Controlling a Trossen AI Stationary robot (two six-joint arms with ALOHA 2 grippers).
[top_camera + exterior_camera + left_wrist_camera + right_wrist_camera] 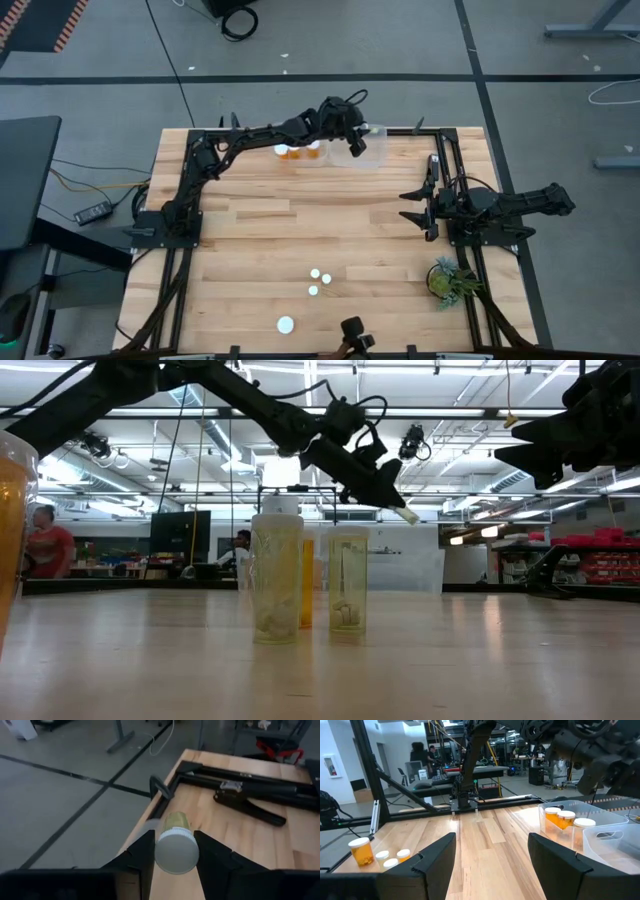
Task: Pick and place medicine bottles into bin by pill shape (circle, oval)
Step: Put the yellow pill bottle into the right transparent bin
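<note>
Wooden surface (300, 230), top centre: left claw (175, 855) is pinching a capped bottle (176, 847) over the clear bin (362, 150), might slip and miss; right claw (490, 857) gapes empty.

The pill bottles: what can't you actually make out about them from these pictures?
- Pill shape in the held bottle: left wrist view, cap faces camera.
- Bottles in the left bin: high view, the left gripper's arm overlaps.
- Loose bottles: high view, only caps show.

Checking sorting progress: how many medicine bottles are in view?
8: four bottles loose near the table's front edge, three in a clear bin, one held by the left gripper. Others may be hidden.
</note>
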